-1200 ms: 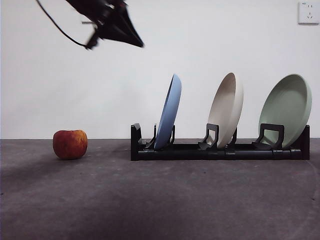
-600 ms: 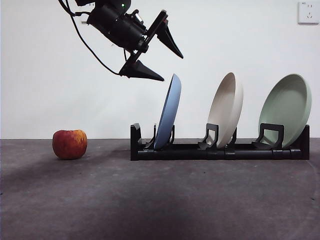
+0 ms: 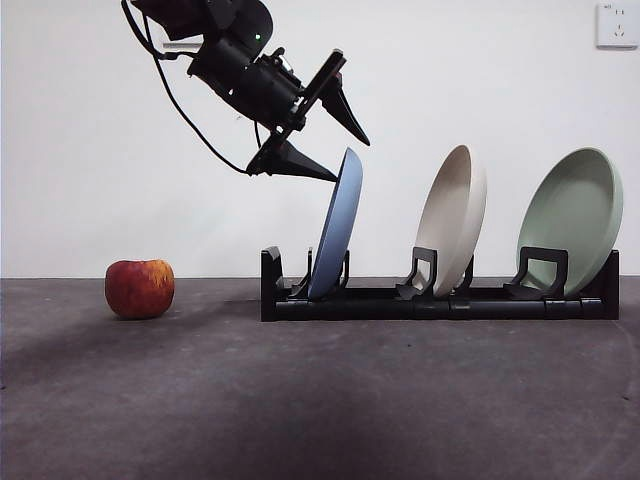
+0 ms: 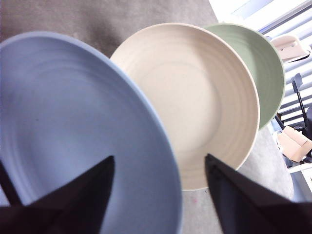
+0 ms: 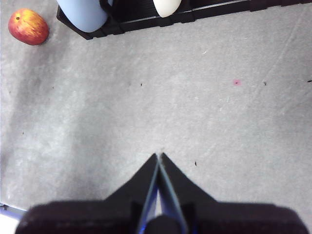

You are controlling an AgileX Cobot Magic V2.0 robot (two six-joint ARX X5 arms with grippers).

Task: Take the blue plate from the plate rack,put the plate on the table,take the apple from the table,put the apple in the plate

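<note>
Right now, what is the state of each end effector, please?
Left end effector: open, straddling the top rim of the blue plate, holding nothing.
Right end effector: closed, empty, above the table.

The left end effector (image 3: 345, 157) is the one thing on the move. A second ago it is only a dark blur high up, well apart from the plate rack (image 3: 440, 298). Half a second ago it hangs above and just beside the blue plate (image 3: 337, 228), jaws spread. Now it is lower and a touch farther along, and its lower jaw tip sits right at the plate's top rim, the upper jaw tip poised above the rim. The left wrist view shows the rim between the two wide-apart jaws. Whether the lower tip touches the rim is hard to tell.
</note>
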